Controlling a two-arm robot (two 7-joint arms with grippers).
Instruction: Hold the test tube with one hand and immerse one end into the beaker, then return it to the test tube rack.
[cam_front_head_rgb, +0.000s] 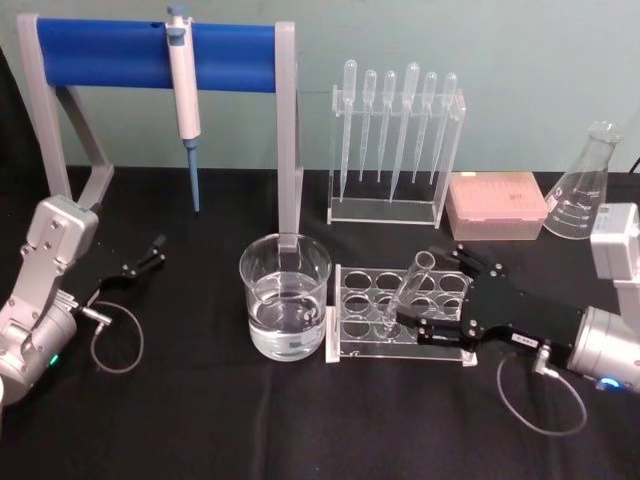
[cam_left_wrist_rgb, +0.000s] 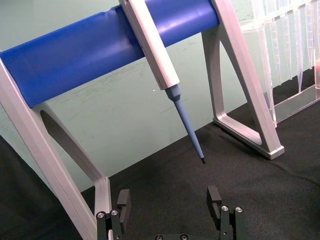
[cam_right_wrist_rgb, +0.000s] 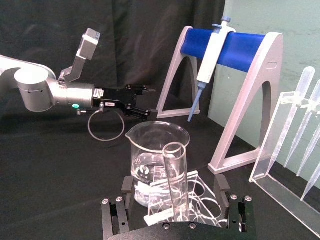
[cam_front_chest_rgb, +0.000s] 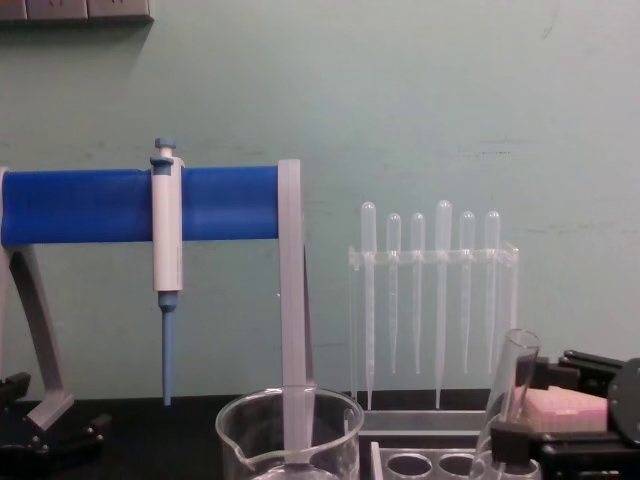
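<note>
The test tube (cam_front_head_rgb: 413, 283) stands tilted in a hole of the rack (cam_front_head_rgb: 352, 300), its open end up. My right gripper (cam_front_head_rgb: 420, 290) is open and straddles it, a finger on each side with gaps to the glass; the right wrist view shows the test tube (cam_right_wrist_rgb: 175, 172) midway between the two fingers (cam_right_wrist_rgb: 127, 189). The beaker (cam_front_head_rgb: 285, 295), partly filled with water, sits just left of the rack, with the beaker (cam_right_wrist_rgb: 156, 145) level with the tube. My left gripper (cam_front_head_rgb: 150, 253) is parked open at the table's left side, holding nothing.
A blue-barred stand (cam_front_head_rgb: 150, 52) with a hanging pipettor (cam_front_head_rgb: 184, 95) rises behind the beaker. A clear holder of pipettes (cam_front_head_rgb: 395, 140), a pink tip box (cam_front_head_rgb: 495, 205) and a conical flask (cam_front_head_rgb: 582, 185) line the back right. Black cloth covers the table.
</note>
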